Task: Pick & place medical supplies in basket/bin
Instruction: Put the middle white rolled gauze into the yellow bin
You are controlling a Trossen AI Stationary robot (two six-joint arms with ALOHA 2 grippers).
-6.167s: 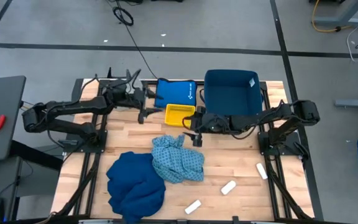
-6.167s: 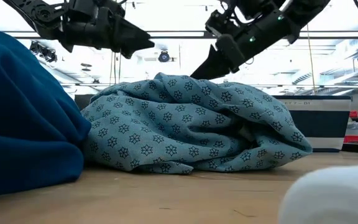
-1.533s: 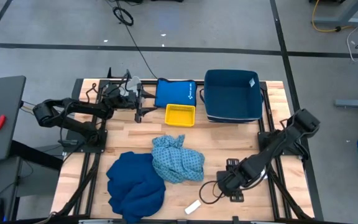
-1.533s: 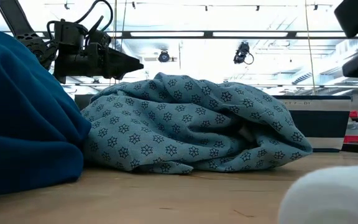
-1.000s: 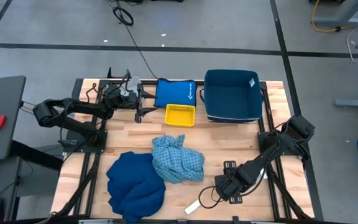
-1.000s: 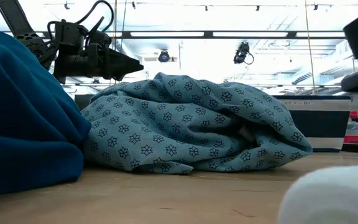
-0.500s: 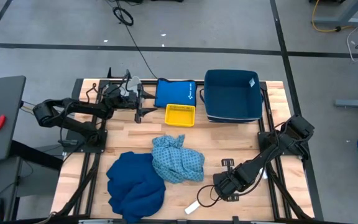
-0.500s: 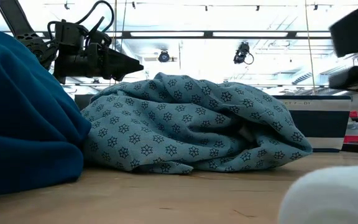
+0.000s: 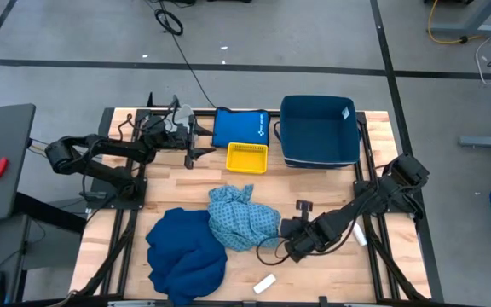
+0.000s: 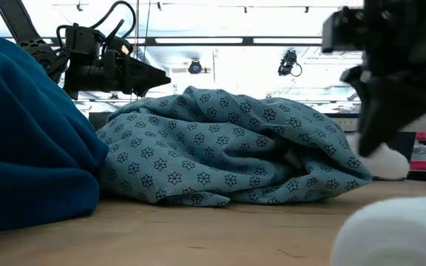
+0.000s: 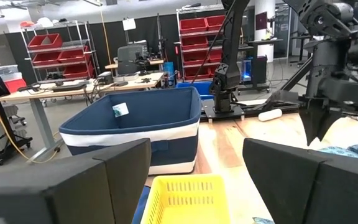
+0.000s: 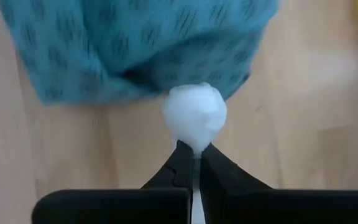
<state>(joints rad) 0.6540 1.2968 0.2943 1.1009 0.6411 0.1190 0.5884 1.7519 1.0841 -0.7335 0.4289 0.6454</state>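
My right gripper (image 12: 193, 163), jaws closed, pinches a white roll (image 12: 194, 116) beside the patterned cloth (image 9: 244, 219).

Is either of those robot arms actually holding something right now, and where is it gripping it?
Yes: the right gripper pinches a small white roll by its end. The left gripper, by the yellow basket, holds nothing.

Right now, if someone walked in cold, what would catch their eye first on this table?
Probably the right pincer, shut on a white roll just off the edge of the patterned light-blue cloth at mid-table. Next, the big dark-blue cloth heaped at the near left, and the navy bin at the far edge.
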